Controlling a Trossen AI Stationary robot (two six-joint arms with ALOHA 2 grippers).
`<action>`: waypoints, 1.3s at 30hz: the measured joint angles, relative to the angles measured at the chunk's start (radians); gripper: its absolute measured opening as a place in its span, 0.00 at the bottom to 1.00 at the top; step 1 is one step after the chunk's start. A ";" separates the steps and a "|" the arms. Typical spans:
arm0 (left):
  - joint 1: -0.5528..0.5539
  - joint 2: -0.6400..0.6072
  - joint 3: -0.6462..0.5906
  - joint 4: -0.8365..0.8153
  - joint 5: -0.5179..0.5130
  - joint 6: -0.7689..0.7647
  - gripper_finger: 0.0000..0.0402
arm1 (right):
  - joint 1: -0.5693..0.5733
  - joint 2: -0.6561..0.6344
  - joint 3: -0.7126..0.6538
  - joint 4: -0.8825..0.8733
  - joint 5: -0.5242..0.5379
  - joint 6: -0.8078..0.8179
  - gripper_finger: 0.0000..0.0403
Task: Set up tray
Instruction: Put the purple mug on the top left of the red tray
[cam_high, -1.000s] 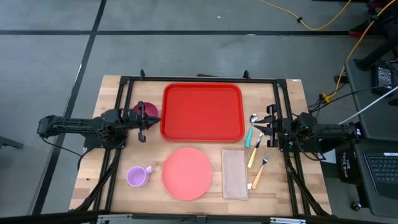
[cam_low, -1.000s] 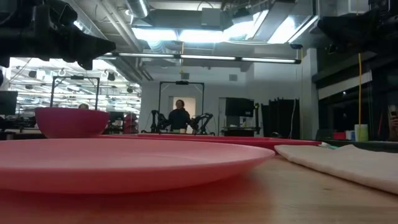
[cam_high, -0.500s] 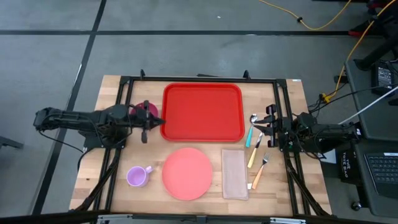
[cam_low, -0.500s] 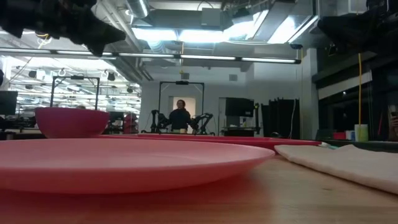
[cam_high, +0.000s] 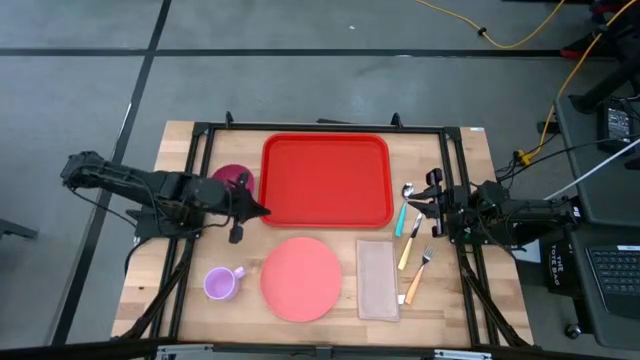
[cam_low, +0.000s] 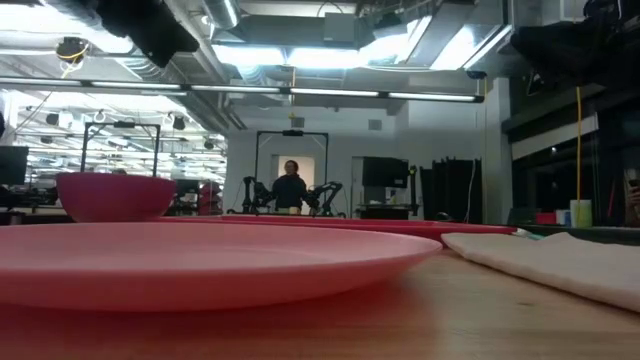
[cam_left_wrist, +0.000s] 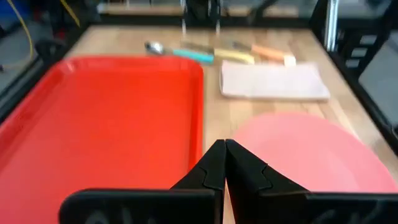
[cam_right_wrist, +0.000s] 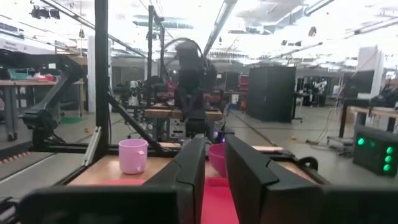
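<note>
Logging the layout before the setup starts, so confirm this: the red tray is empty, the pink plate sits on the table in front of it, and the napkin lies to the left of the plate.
One thing is wrong: the napkin lies to the right of the pink plate, not the left, as the high view shows. The red tray is indeed empty, with the plate on the table in front of it.

Apart from the words on a black item at the right of the high view, seemingly 'THE TOTE BAG', no text, label, brand, number or sign can be read in any view; nothing else legible is seen on the objects, the arms or the equipment behind.
</note>
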 joint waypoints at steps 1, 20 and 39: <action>-0.022 0.024 0.031 -0.043 -0.016 -0.017 0.01 | 0.000 0.000 0.000 -0.004 0.000 0.006 0.17; -0.306 0.417 0.495 -0.672 -0.105 -0.551 0.01 | 0.000 0.000 0.000 -0.007 0.000 0.070 0.17; -0.463 0.618 0.689 -0.954 0.094 -1.083 0.01 | 0.000 0.000 0.000 -0.006 0.000 -0.027 0.17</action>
